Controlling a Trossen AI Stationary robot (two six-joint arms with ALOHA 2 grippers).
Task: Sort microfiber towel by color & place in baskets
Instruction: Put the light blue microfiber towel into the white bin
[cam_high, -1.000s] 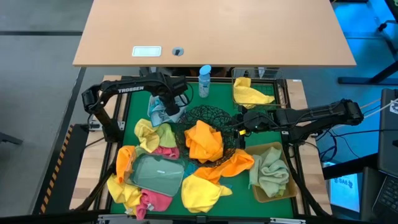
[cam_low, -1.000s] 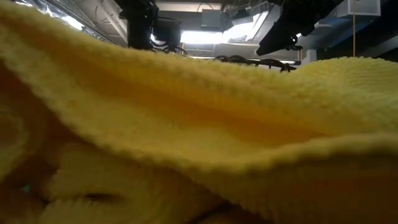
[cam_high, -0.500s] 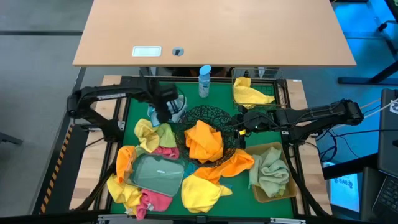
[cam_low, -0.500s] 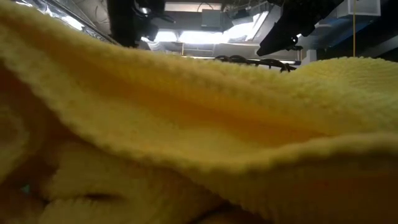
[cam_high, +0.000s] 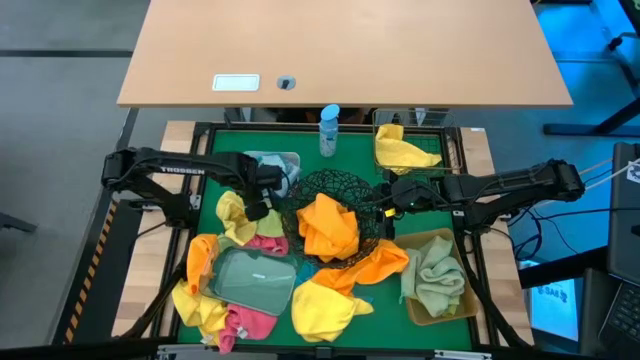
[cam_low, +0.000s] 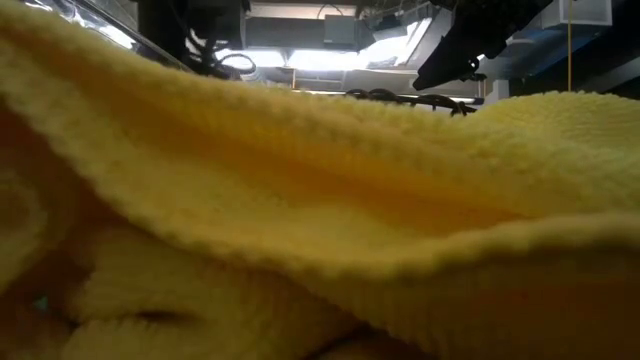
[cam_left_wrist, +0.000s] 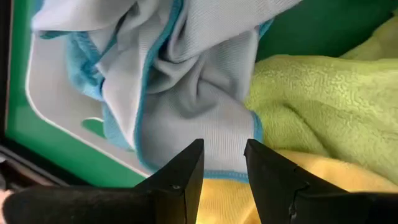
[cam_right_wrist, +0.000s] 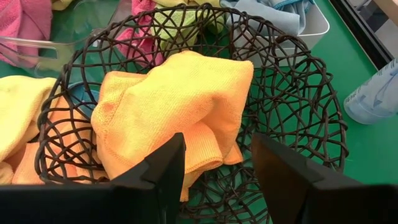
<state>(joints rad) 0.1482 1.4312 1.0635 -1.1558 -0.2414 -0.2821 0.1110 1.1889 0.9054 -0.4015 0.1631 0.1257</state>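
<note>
Between picks: left gripper, jaws apart and empty, hangs just short of the blue towel; next it needs an unsorted towel. Right gripper, jaws apart, waits over the wire bowl.

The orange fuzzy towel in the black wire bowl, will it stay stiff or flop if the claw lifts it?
The orange microfiber towel would probably flop and dangle, since it lies crumpled in soft folds. It looks light, so the round black wire-mesh bowl likely stays put, though the fuzzy cloth might snag on the wires.
</note>
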